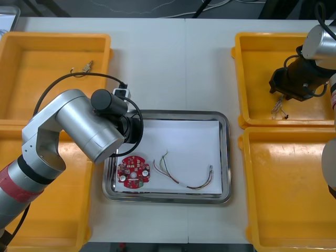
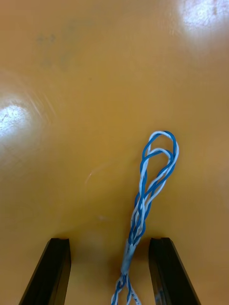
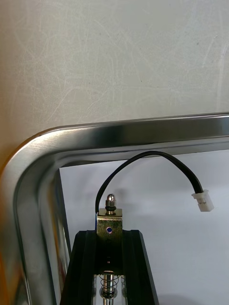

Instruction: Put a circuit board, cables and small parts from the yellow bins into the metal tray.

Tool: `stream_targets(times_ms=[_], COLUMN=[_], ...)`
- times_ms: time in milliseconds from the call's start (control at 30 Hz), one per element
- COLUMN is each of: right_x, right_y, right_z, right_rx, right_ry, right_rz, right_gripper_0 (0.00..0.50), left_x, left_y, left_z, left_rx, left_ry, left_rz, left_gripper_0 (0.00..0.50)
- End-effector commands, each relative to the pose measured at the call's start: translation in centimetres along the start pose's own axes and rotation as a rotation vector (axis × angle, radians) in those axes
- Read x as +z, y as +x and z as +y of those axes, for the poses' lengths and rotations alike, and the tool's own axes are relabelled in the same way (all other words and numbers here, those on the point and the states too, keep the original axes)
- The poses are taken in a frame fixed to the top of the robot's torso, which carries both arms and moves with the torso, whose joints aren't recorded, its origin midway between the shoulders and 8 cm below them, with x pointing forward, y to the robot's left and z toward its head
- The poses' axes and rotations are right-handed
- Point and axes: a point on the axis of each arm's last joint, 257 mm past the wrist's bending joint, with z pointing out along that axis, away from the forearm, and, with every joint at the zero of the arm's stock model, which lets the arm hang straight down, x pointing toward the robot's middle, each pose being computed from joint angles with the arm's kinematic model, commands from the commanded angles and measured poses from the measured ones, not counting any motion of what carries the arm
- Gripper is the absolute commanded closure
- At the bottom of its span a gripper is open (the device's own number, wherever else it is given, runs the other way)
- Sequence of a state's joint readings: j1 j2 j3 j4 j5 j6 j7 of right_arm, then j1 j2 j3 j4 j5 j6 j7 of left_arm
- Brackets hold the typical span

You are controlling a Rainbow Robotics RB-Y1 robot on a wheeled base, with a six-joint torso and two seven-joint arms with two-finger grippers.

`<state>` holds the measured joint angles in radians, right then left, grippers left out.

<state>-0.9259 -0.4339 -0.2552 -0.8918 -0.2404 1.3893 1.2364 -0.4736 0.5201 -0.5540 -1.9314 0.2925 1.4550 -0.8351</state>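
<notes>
At the middle of the table (image 1: 173, 63), between the yellow bins (image 1: 105, 39): metal tray (image 1: 224, 157), white inside, holding one round red circuit board (image 1: 134, 171) flat near its left end and one red and yellow cable (image 1: 184, 176) loose just beside it. State of left gripper (image 3: 109, 234): clenched on a small metal part (image 3: 109, 220) with a black cable (image 3: 143, 159) looping off to a white plug (image 3: 204, 200); poised inside a rounded corner at the tray's left end, over the white lining; contact with the lining not readable. State of right gripper (image 2: 110, 244): fingers spread, low in the far right bin (image 1: 252, 58), straddling a twisted blue and white cable (image 2: 152, 186) lying on the bin floor, nearer one finger, not yet pinched. In the far left bin (image 1: 31, 52): one more small piece with wire (image 1: 84, 67), untouched. Progress, by estimate: board and one cable in place; part with black cable at the point of delivery, release pending; blue and white cable yet to be lifted and carried over; probably past halfway. Surface: light, matt, finely scuffed, with a seam (image 1: 185, 52) running down the middle. Room: dark strip beyond the far edge, crossed by pale cords (image 1: 131, 6); nothing more readable.
</notes>
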Motion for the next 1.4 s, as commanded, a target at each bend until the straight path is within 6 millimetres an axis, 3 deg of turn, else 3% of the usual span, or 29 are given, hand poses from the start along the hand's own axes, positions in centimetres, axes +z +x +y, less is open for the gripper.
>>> stream_targets(times_ms=[33,100,167,200,233,300,333,433,700,1067,1267,1400], right_x=[-2.3,-2.1,-1.9,-1.8,-1.5,-1.5,-1.4,-1.2,-1.8,-8.0,-10.8,-12.7], right_y=[-3.4,-3.3,-3.1,-2.9,-2.7,-2.6,-2.6,-2.3,-3.1,-3.4,-2.7,-1.6], right_z=[1.0,0.8,0.8,0.6,0.5,0.4,0.4,0.1,-0.3,-0.4,-0.1,-0.1], right_rx=[0.037,0.039,0.038,0.037,0.037,0.038,0.037,0.038,-0.024,-0.195,-0.229,-0.273], right_ry=[-0.018,-0.013,-0.011,-0.007,-0.003,-0.003,-0.002,0.003,0.019,0.05,0.06,0.061], right_rz=[-0.062,-0.057,-0.051,-0.047,-0.038,-0.037,-0.034,-0.027,-0.043,-0.015,-0.005,-0.001], right_gripper_0=[0.023,0.023,0.023,0.023,0.07,0.314,0.409,0.492,0.5,0.5,0.5,0.5], left_x=[-0.4,-0.4,-0.4,-0.4,-0.4,-0.5,-0.4,-0.4,-1.6,-6.3,-8.7,-10.5], left_y=[-0.8,-0.9,-0.8,-0.9,-0.7,-0.8,-0.8,-0.8,-1.0,-1.7,-3.5,-4.8], left_z=[-1.9,-2.0,-2.0,-2.0,-2.0,-2.1,-2.1,-2.1,-2.1,-2.3,-2.1,-0.8], left_rx=[0.028,0.028,0.026,0.026,0.027,0.022,0.019,0.015,0.001,-0.035,-0.074,-0.09], left_ry=[0.03,0.029,0.028,0.03,0.03,0.032,0.031,0.031,0.032,0.055,0.093,0.095], left_rz=[-0.03,-0.032,-0.032,-0.032,-0.03,-0.031,-0.031,-0.031,-0.027,0.017,0.016,0.023], left_gripper_0=[0.486,0.359,0.18,0.144,0.08,0.019,0.0,0.0,0.0,0.0,0.0,0.0])
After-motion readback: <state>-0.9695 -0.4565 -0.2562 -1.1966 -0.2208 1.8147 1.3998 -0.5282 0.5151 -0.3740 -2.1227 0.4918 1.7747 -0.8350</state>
